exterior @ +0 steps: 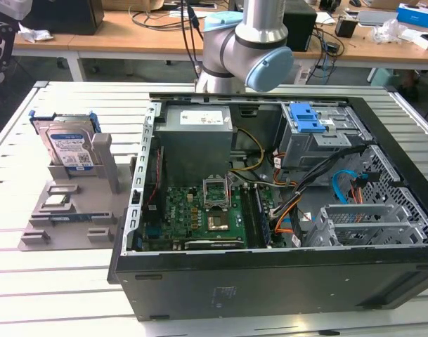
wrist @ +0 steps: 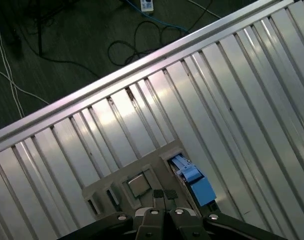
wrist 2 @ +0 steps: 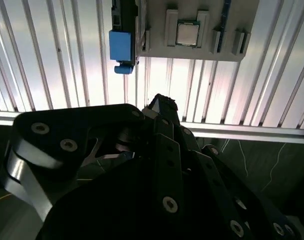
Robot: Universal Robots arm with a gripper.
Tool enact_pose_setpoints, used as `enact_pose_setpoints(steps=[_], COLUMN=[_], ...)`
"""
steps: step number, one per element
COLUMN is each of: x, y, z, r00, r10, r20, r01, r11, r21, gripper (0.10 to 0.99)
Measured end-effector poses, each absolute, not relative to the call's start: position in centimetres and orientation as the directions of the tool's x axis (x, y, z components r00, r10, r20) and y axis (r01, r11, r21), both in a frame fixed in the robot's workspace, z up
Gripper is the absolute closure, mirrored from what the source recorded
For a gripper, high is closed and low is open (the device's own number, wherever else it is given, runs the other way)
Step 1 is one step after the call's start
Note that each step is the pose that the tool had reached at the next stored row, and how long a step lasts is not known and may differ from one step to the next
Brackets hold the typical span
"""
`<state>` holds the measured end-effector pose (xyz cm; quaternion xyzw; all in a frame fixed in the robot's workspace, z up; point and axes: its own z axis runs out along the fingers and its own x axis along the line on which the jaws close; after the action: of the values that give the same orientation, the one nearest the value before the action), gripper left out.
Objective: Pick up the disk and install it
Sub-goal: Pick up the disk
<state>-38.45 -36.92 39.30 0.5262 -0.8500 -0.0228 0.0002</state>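
The disk is a silver hard drive with a blue-and-white label and a blue plastic carrier round its edges. It stands on edge in a grey holder on the slatted table, at the exterior view's left, apart from the open computer case.

My arm rises beyond the case. In both wrist views my gripper looks down over the table, touching nothing. My fingers are pressed together and empty.

The disk's labelled face turns toward the exterior camera, and its broad side runs across that view. The holder hides its lower part, so I cannot tell its long axis. From my wrist it is edge-on, beside a small square chip.
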Motion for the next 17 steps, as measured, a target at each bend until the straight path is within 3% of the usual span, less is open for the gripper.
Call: enact_pose_setpoints(steps=[17], x=[-38.45], y=[-36.91], z=[39.3], r00=[-0.269], r10=[-0.963], r20=[-0.024], r01=[-0.963], r11=[0.268], r21=[0.039], gripper=[0.98])
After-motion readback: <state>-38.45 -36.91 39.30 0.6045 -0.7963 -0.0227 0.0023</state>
